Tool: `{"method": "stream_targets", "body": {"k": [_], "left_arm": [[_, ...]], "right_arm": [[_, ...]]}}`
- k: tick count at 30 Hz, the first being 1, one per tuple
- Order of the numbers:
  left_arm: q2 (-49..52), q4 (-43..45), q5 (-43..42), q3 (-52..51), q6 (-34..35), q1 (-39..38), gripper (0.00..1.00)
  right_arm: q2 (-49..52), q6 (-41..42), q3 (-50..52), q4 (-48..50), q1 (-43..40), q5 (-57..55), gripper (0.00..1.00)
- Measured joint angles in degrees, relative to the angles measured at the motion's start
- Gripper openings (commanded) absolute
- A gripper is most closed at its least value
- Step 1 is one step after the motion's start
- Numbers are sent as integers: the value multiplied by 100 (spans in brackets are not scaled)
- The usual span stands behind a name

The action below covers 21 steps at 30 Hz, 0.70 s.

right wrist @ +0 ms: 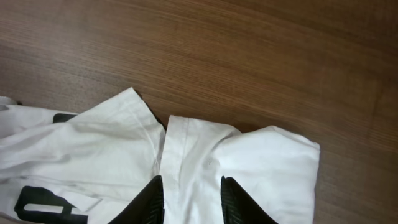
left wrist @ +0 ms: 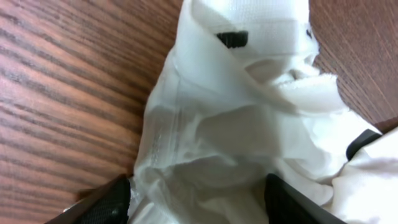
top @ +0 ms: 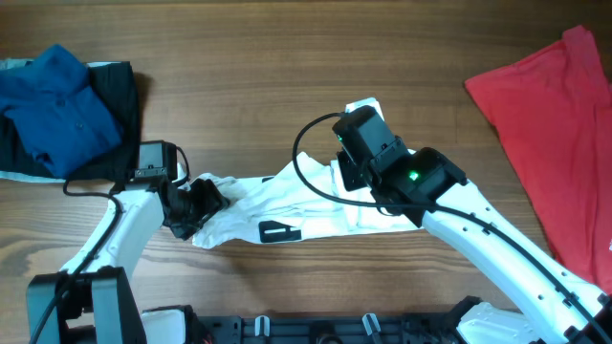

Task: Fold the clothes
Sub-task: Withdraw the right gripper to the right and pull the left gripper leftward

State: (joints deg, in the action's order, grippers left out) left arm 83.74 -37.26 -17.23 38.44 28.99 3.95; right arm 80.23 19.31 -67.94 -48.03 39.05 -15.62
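The left pincer stands wide open, its fingers on either side of a bunched end of the white T-shirt; the right pincer is nearly closed, held empty above it. The T-shirt lies crumpled on the surface; the red shirt lies well apart.

No text, brand or number can be read anywhere. A small black label is seen on the white T-shirt, well ahead of the left jaws, but nothing on it can be made out. A black print is seen on the same cloth, to the left of the right jaws. It is broken by folds and cut by the frame edge, so no letter can be told.
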Motion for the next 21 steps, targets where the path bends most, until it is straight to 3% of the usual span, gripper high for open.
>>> {"method": "stream_targets", "body": {"k": [4,10,14,21], "left_arm": [[20,190,-11,-90,-44,0,66],[170,319,-238,-46,-116,37,65],[232,365,-424,-20,-302,37,64],[297,431,-719,-20,-658,42,62]], "right_arm": [[0,560,-4,-444,-9,-348,28],[-9,2400,-11,-1799,-352,-951,35],[-168,3488,-7,-2444,-887,-898,52],[-791,3698,-7,-2822,-1757,-710,56]]}}
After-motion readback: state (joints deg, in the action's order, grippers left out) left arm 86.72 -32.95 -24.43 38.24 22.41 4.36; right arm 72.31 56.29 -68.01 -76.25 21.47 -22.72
